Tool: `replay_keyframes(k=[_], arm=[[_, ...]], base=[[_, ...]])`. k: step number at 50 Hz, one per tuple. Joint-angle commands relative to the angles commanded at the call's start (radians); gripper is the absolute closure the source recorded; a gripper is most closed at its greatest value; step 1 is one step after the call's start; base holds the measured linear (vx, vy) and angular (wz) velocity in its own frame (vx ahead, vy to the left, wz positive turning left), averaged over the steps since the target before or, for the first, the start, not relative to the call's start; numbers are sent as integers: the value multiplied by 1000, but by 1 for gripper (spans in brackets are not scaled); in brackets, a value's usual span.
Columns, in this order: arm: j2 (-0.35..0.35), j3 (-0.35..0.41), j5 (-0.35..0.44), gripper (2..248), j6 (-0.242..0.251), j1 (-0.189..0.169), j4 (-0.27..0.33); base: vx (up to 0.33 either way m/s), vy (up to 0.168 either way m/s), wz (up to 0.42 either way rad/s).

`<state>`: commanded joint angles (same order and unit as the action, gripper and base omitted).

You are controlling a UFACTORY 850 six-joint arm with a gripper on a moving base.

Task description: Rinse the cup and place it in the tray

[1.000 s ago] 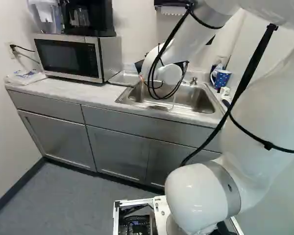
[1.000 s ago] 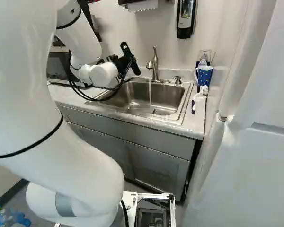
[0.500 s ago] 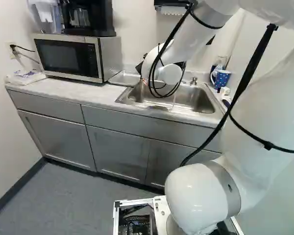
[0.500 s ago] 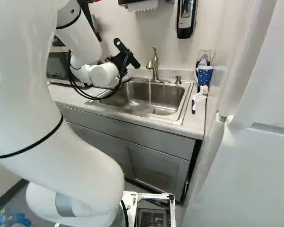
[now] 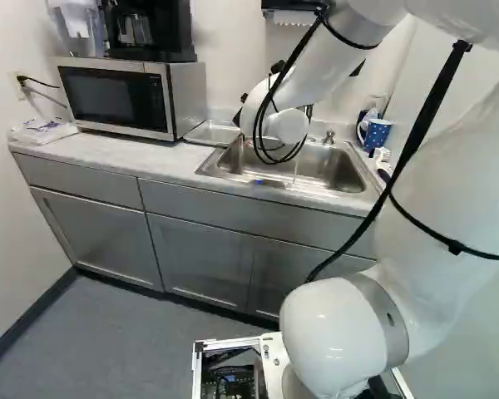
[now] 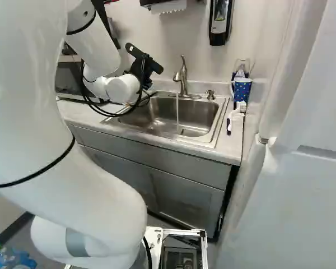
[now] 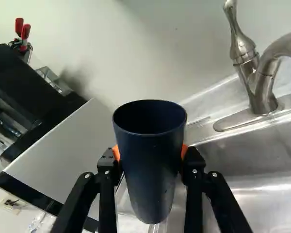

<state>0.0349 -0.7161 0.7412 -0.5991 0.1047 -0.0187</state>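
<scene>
Turned on the wrist and edged slightly toward the microwave, away from the faucet, the gripper has carried the cup with it, while the base has stayed put. Both fingers are clenched on the cup, an orange pad pressed to either side, its dark mouth open to the wrist camera. The gripper is over the left end of the sink. On one side of it stands the faucet, near, with water running down into the sink beside the gripper rather than over the cup. On its other side is the microwave, with the coffee maker on top. Lower than the gripper, the tray lies between microwave and sink. Well apart from the gripper, past the faucet, is the spotted mug.
</scene>
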Motion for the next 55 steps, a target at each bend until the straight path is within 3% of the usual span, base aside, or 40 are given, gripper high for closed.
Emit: replay_keyframes(k=[55], arm=[[0, 0, 0, 124, 579, 0, 0]], base=[[0, 0, 0]])
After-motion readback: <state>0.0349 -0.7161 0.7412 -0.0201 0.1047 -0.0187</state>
